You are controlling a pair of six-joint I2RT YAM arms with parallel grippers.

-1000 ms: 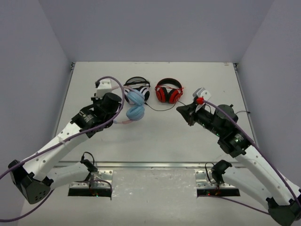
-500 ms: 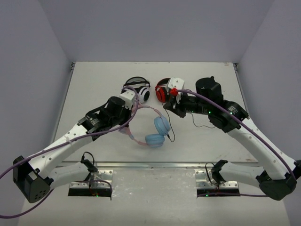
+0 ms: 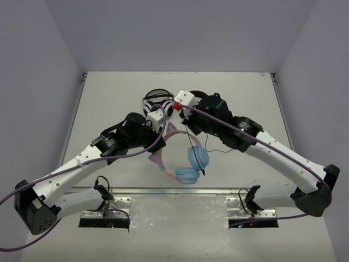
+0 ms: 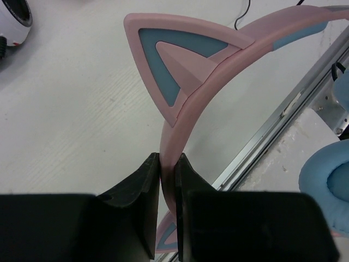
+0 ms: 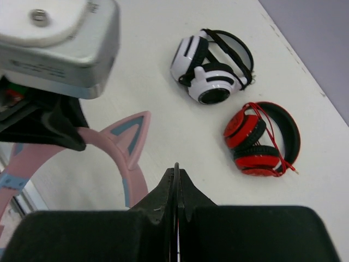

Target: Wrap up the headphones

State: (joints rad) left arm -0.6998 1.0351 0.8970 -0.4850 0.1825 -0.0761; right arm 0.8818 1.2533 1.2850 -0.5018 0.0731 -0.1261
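Note:
The headphones have a pink cat-eared headband (image 3: 163, 158) and light blue ear cups (image 3: 198, 157), and hang above the table near the front rail. My left gripper (image 3: 165, 131) is shut on the headband (image 4: 188, 103), just below a cat ear (image 4: 180, 60); one blue ear cup (image 4: 327, 185) shows at the right. My right gripper (image 3: 184, 115) is shut on the thin black cable (image 5: 176, 170), close beside the left gripper and above the headband (image 5: 117, 147). The cable (image 3: 200, 164) drops past the ear cups and loops to the right.
White-and-black headphones (image 3: 158, 101) (image 5: 215, 60) lie at the back centre. Red-and-black headphones (image 5: 262, 136) lie to their right, mostly hidden under my right arm in the top view. A metal rail (image 3: 174, 191) runs along the table's near edge.
My left gripper has carried the headphones nearer and to the right, lifted off the table. My right arm has swung left over the red headphones and now stands close to the left gripper, holding the cable.

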